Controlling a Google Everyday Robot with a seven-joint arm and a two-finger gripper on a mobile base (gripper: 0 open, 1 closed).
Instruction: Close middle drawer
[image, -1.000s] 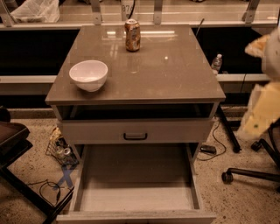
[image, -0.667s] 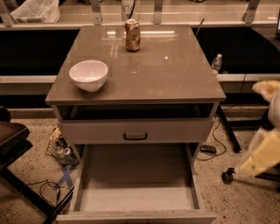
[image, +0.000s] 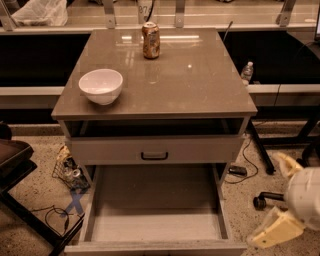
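The middle drawer (image: 155, 226) is pulled far out toward me at the bottom of the camera view. It is empty, and its front edge lies along the lower frame border, so its handle is hidden. Above it, the uppermost drawer front (image: 200, 149) with a small dark handle (image: 154, 155) sits nearly in, with a dark gap over it. The lowest drawer is hidden below. My gripper (image: 276, 231), cream-coloured under a white rounded arm part (image: 305, 197), hangs low at the right, beside the open drawer's right front corner and apart from it.
On the cabinet top (image: 200, 85) stand a white bowl (image: 101, 85) and a drink can (image: 150, 40). A black chair (image: 12, 160) and a wire basket (image: 67, 167) are on the left floor. A chair caster (image: 260, 202), cables and a bottle (image: 247, 72) are on the right.
My arm has dropped from higher up at the right edge down to about the cabinet top's height by the open drawer's right front corner. The drawers, bowl and can have not moved.
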